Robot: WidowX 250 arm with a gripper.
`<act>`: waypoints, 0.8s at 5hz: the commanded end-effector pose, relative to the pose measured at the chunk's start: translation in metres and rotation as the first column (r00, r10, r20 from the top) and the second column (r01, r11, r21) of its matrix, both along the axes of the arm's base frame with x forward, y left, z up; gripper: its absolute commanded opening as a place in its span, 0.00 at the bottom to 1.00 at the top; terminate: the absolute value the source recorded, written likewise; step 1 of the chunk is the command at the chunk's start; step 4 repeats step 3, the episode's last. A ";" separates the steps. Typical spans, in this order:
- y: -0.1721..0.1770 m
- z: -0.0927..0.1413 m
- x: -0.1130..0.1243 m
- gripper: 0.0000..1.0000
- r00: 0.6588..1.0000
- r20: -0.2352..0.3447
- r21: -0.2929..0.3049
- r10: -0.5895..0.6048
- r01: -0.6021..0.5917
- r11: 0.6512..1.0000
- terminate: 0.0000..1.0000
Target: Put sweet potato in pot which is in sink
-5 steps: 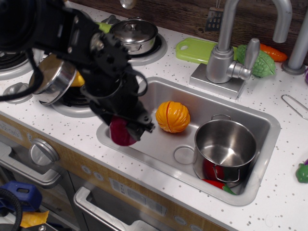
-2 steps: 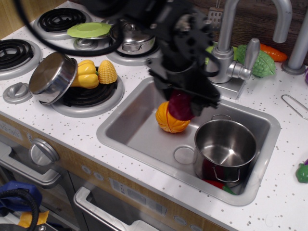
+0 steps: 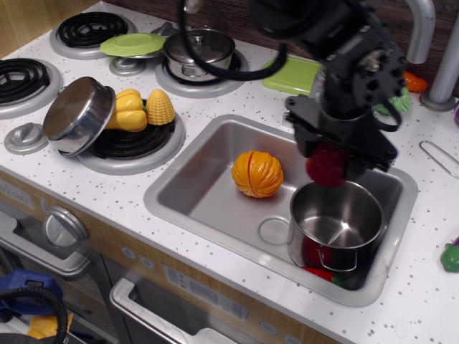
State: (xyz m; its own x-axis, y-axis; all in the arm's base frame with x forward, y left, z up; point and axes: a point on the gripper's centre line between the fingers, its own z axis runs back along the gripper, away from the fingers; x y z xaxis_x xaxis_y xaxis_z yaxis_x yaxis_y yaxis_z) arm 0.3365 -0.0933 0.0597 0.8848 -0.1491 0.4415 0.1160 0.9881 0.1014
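Carried rightward across the sink (image 3: 215, 147) since the earlier frames, from the left wall past the orange ribbed ball (image 3: 257, 173). Gripper (image 3: 331, 159) clenched on the sweet potato (image 3: 327, 165), held above the far rim of the pot (image 3: 336, 223). Best centred over the pot's open mouth and lowered before release, lest the toy strike the rim and roll off.

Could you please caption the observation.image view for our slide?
Gripper carries the sweet potato above the open pot in the sink.
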 end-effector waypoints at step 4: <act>-0.007 0.012 0.007 1.00 0.999 0.030 -0.017 -0.018 0.019 1.000 1.00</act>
